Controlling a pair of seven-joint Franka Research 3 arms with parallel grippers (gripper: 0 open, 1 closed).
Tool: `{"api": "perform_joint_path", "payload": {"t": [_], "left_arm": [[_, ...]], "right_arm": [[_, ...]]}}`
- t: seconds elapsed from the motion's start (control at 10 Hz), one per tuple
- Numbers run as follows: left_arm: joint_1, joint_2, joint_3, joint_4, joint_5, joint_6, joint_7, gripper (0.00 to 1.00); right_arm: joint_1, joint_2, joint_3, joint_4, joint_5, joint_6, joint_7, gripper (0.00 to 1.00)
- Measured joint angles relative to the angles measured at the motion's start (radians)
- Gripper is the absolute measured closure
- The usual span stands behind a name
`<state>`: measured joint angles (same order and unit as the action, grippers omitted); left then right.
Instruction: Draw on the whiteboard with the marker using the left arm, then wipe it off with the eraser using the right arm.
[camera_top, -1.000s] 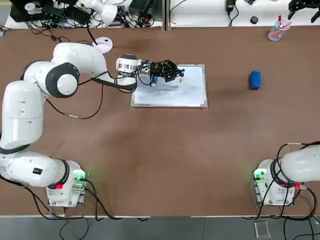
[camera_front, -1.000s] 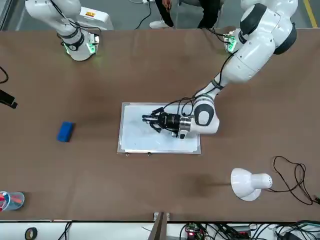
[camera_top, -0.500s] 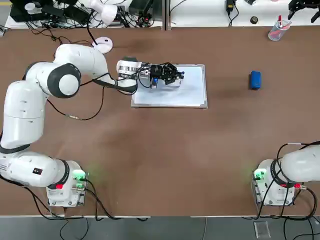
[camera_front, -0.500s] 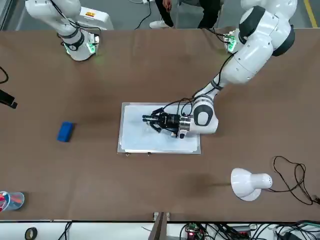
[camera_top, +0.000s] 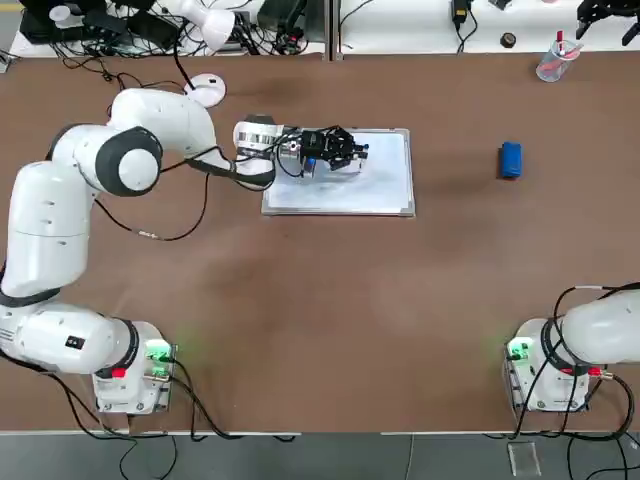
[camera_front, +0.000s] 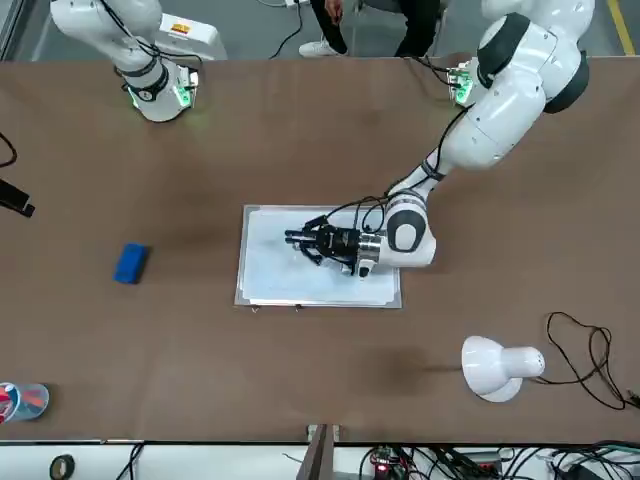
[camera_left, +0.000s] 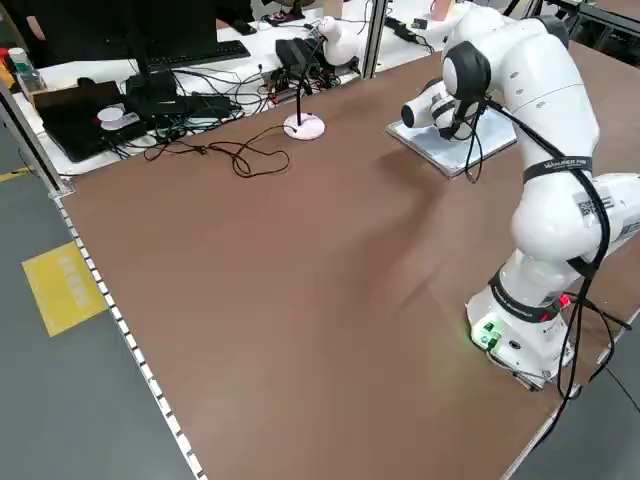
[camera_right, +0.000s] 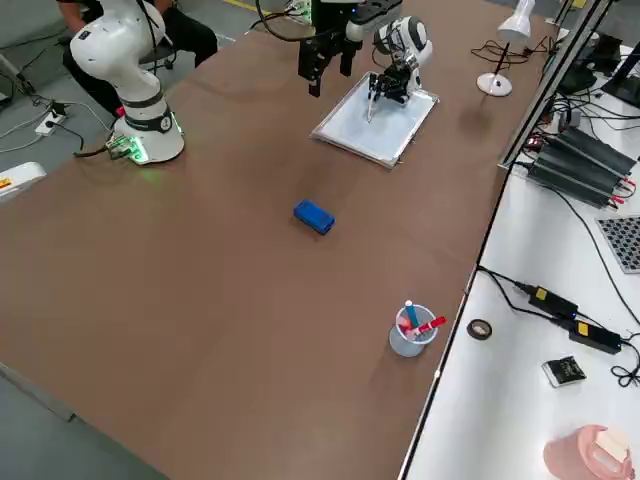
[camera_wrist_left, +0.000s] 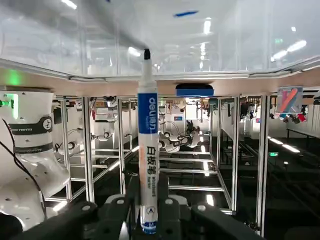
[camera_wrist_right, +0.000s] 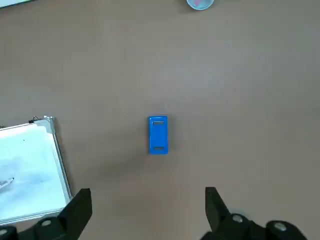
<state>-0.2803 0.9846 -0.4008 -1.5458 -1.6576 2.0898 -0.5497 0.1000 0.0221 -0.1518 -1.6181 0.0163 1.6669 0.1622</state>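
Observation:
The whiteboard (camera_top: 385, 185) lies at the far middle of the table, also seen in the front view (camera_front: 270, 275). My left gripper (camera_top: 348, 150) reaches sideways low over it and is shut on the marker (camera_wrist_left: 147, 150). The marker's dark tip (camera_wrist_left: 146, 51) meets the board's glossy surface, where a short blue stroke (camera_wrist_left: 186, 13) shows. The blue eraser (camera_top: 510, 160) lies alone on the table, off the board toward my right side (camera_front: 130, 263). My right gripper (camera_wrist_right: 147, 215) hangs open high above the eraser (camera_wrist_right: 158, 134), with nothing between its fingers.
A clear cup (camera_top: 553, 60) with red items stands at the far right corner. A white desk lamp (camera_front: 500, 366) and its round base (camera_top: 206, 89) sit beyond the board's left end. A thin cable (camera_top: 150, 232) trails over the table by the left arm.
My left gripper has shifted very slightly over the board with the marker still in it. The right arm and the eraser have not moved.

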Motion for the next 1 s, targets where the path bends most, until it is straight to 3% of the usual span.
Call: {"api": "perform_joint_path", "payload": {"t": [1.0], "left_arm": [[0.027, -0.001, 0.006, 0.004, 0.030, -0.011, 0.012, 0.82]], "right_arm": [[-0.009, 0.000, -0.003, -0.001, 0.000, 0.000, 0.000, 0.00]]}}
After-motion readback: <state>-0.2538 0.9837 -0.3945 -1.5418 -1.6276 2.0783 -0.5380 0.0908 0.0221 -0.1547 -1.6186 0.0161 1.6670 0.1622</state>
